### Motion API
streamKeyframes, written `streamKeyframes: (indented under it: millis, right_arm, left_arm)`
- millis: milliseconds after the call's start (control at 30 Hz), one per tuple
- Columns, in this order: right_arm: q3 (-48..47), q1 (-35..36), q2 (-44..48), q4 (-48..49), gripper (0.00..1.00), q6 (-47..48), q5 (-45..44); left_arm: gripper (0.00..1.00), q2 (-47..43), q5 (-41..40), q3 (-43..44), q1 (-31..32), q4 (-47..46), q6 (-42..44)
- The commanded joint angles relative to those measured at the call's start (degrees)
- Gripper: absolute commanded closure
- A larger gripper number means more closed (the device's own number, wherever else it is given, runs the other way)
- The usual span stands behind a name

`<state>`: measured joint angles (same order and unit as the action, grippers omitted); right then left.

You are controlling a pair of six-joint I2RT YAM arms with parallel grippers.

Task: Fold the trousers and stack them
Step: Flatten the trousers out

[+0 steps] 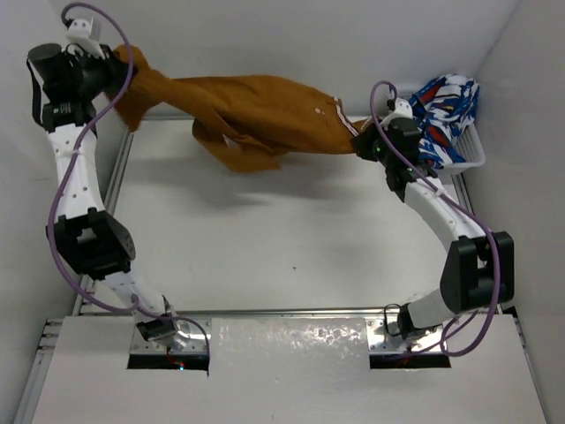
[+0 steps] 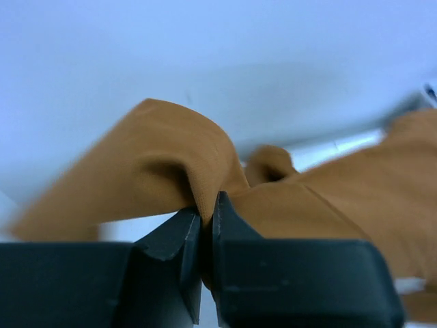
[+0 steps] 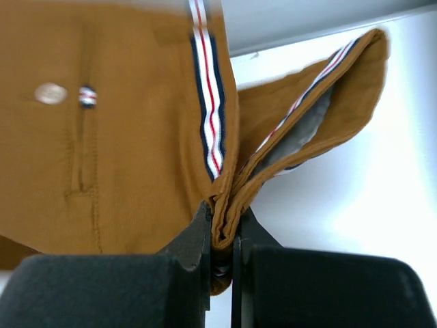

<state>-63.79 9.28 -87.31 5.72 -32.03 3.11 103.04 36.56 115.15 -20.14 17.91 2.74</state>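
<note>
Trousers (image 1: 256, 110) hang strung between both arms. One end is just beside the basket (image 1: 472, 157), the other well apart from it on the opposite side.

Right gripper (image 3: 222, 229) is clenched on the waistband edge, with the striped trim (image 3: 207, 102) and a rivet (image 3: 51, 93) showing just above the fingers. That end sits near the patterned clothes (image 1: 446, 106) in the basket.

Left gripper (image 2: 207, 212) is clamped on a bunched fold of plain cloth. I think it's a leg end but can't confirm. On both sides the cloth runs between the pads, so both grips look secure to me.

My read: early in the task, spreading stage, no fold made yet. The middle sags and looks twisted, with a loose flap hanging on the side away from the basket. I can't tell if the lowest fold touches the table (image 1: 282, 247).

How I'd do this step:
- Take the slack out first by easing the two ends apart. Go gently so nothing slips out of the jaws.
- Get the twist out before laying down, or it gets pressed into the fold.
- Lower both ends level and together, well apart from the basket, so the sagging middle lands first and flattens.
- Keep the waistband off the basket rim. Snagging it or dragging the patterned clothes out is the main risk.
- The left grip is a bunch, so I expect that end to land crumpled and need a regrasp.
</note>
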Motion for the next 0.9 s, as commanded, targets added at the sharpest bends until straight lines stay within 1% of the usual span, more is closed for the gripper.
streamKeyframes:
  millis: [0,33,67,133,167,200,233,267,300,333,367,400,433,467,500,533,567,600,633,667,700,733,767,800,833,867]
  right_arm:
    - [6.46,-2.25,2.66,1.58,1.0,3.64,-3.65]
    - [7.79,-2.25,3.02,1.23,1.0,3.56,-3.38]
    - [9.2,-2.25,3.63,1.05,1.0,3.38,-3.38]
    - [13.49,-2.25,5.56,0.44,1.0,3.38,-4.08]
    - [14.99,-2.25,6.35,0.18,1.0,3.29,-4.78]
    - [16.32,-2.25,7.49,-0.26,0.83,2.94,-5.57]
    - [18.42,-2.33,7.76,-1.14,0.72,2.85,-6.27]
    - [19.05,-2.25,8.11,-1.84,0.66,3.37,-6.28]
    - [19.14,-2.33,8.29,-2.98,0.56,3.73,-6.28]
    - [18.71,-2.25,8.38,-5.43,0.47,4.17,-7.76]
    - [17.22,-2.33,8.64,-7.45,0.29,4.69,-9.51]
    - [16.16,-2.33,8.82,-9.47,0.25,4.96,-11.53]
    - [15.2,-2.33,9.52,-12.11,0.24,5.4,-15.12]
    - [14.32,-2.33,10.05,-12.57,0.23,6.44,-16.37]
    - [12.65,-2.25,10.66,-12.57,0.24,7.5,-17.26]
    - [11.94,-1.81,11.62,-11.53,0.28,9.42,-17.35]
    - [11.06,-1.37,11.89,-10.73,0.32,10.31,-17.09]
    - [8.71,-0.85,11.72,-10.12,0.4,11.37,-16.92]
    - [7.2,-0.06,10.07,-9.85,0.62,13.38,-16.65]
    - [5.36,1.43,8.49,-9.93,0.68,14.18,-15.17]
    - [1.08,1.88,6.29,-10.54,0.7,14.54,-13.76]
    - [-1.31,2.23,3.66,-12.99,0.67,14.28,-11.66]
    - [-4.12,2.58,-2.45,-14.92,0.5,12.71,-9.46]
    - [-9.63,2.93,-5.56,-17.38,0.46,12.09,-6.75]
    - [-11.77,3.63,-8.38,-21.84,0.44,11.99,-6.81]
    - [-13.28,5.38,-12.41,-23.02,0.42,11.99,-7.5]
  left_arm:
    - [0.94,-3.19,8.26,-10.89,-3.85,1.22,4.69]
    - [0.91,-4.42,8.36,-14.05,-3.94,3.86,8.9]
    - [0.83,-6.61,9.84,-20.52,-3.77,9.54,17.91]
    - [0.73,-8.64,9.94,-27.05,-3.77,14.5,26.57]
    - [0.67,-10.22,6.89,-32.83,-3.85,17.3,31.83]
    - [0.65,-10.75,4.43,-35.24,-3.94,17.33,32.32]
    - [0.69,-11.02,2.23,-37.09,-3.94,16.98,31.98]
    - [0.74,-11.11,0.99,-38.59,-4.11,17.85,32.06]
    - [0.75,-10.94,1.23,-38.51,-4.12,18.82,32.06]
    - [0.75,-10.41,2.37,-38.08,-4.12,23.35,32.67]
    - [0.75,-10.06,6.56,-35.64,-4.03,27.57,38.42]
    - [0.73,-9.53,8.43,-34.13,-4.03,32.75,42.48]
    - [0.68,-8.57,9.75,-32.64,-4.12,43.94,47.22]
    - [0.66,-7.95,10.63,-30.01,-4.12,49.44,57.53]
    - [0.64,-7.51,10.47,-28.94,-4.03,55.33,62.77]
    - [0.59,-7.68,7.16,-28.32,-4.03,57.65,62.39]
    - [0.58,-7.94,6.08,-27.88,-4.12,57.76,60.12]
    - [0.59,-8.29,5.11,-27.18,-4.2,57.76,60.19]
    - [0.58,-8.65,5.54,-25.61,-4.29,56.8,60.8]
    - [0.58,-8.56,5.72,-25.07,-5.25,53.49,54.71]
    - [0.57,-8.56,4.41,-25.41,-5.87,46.67,46.21]
    - [0.56,-7.69,1.88,-26.2,-6.05,39.64,37.6]
    - [0.55,-6.55,-4.41,-26.56,-6.22,30.87,29.07]
    - [0.51,-5.41,-6.56,-26.56,-6.14,27.91,26.99]
    - [0.46,-3.14,-8.59,-26.39,-6.05,23.62,25.31]
    - [0.44,-2.16,-13.13,-27.43,-6.05,21.14,21.64]
